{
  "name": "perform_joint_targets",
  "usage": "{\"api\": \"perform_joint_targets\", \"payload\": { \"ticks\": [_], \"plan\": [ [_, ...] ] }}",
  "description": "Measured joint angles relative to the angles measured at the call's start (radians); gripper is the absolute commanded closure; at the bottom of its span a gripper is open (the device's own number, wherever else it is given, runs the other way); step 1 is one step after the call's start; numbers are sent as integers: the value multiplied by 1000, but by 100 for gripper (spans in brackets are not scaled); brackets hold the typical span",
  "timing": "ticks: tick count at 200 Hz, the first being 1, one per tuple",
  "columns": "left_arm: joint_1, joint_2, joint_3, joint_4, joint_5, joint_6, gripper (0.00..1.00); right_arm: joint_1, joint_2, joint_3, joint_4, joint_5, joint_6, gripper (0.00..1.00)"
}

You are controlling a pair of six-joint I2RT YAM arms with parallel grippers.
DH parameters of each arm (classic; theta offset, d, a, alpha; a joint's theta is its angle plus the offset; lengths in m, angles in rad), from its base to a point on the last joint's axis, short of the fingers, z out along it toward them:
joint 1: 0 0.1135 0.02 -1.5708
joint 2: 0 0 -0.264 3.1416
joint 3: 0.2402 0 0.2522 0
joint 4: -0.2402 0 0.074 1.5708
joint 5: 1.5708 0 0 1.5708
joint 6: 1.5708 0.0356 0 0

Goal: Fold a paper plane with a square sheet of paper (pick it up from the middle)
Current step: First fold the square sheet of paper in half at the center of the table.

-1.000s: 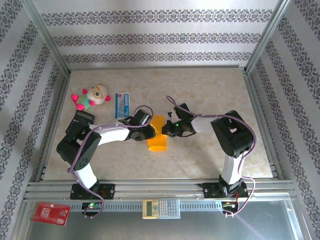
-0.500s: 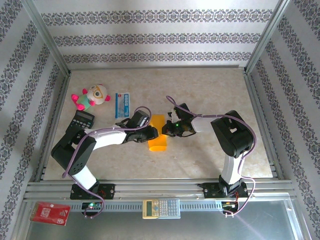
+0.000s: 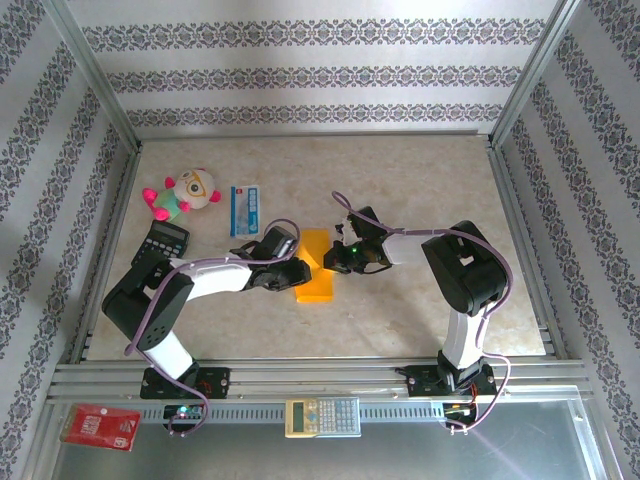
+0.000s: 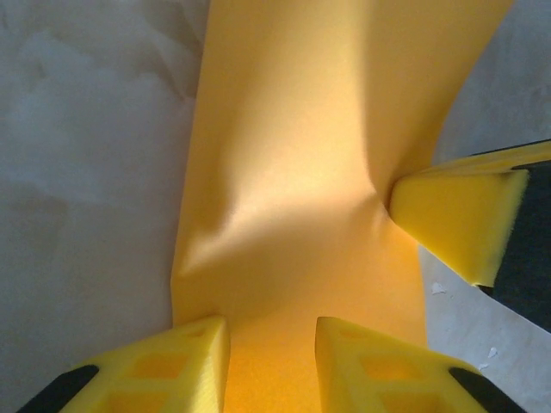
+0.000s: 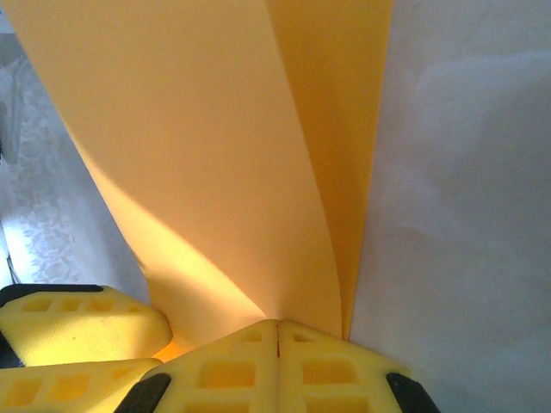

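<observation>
The square sheet of paper (image 3: 318, 270), orange-yellow, lies mid-table, bent over on itself into a narrow strip. My right gripper (image 3: 336, 262) is at its right edge, shut on the paper. In the right wrist view the fingertips (image 5: 277, 331) meet with the curled sheet (image 5: 198, 155) rising out from between them. My left gripper (image 3: 297, 272) is at the strip's left side. In the left wrist view its two fingers (image 4: 272, 344) stand apart on top of the paper (image 4: 327, 155), which dents where the right gripper's finger (image 4: 456, 219) pinches it.
A plush toy (image 3: 185, 193), a blue-and-white packet (image 3: 245, 210) and a black calculator (image 3: 165, 238) lie at the left. A beige calculator (image 3: 322, 416) and a red packet (image 3: 100, 427) sit on the front rail. Patterned walls enclose the table.
My left arm has swung its elbow left, uncovering the black calculator, and its gripper has slid slightly nearer along the paper. The right gripper has kept its hold.
</observation>
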Motion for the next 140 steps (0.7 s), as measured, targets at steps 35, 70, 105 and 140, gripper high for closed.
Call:
{"api": "perform_joint_targets", "payload": {
  "ticks": [35,70,105,140],
  "plan": [
    [-10,-57,-34,28,29,-4,66,0,0,0,0,0,-5,100],
    [-26,-47,-56,87,70,-27,66,0,-1,0,-2,3,-6,100],
    [-27,-41,-88,86,58,-34,66,0,-1,0,-2,3,-6,100],
    [-27,-42,-91,84,47,-33,63,0,-1,0,-3,3,-6,100]
  ]
}}
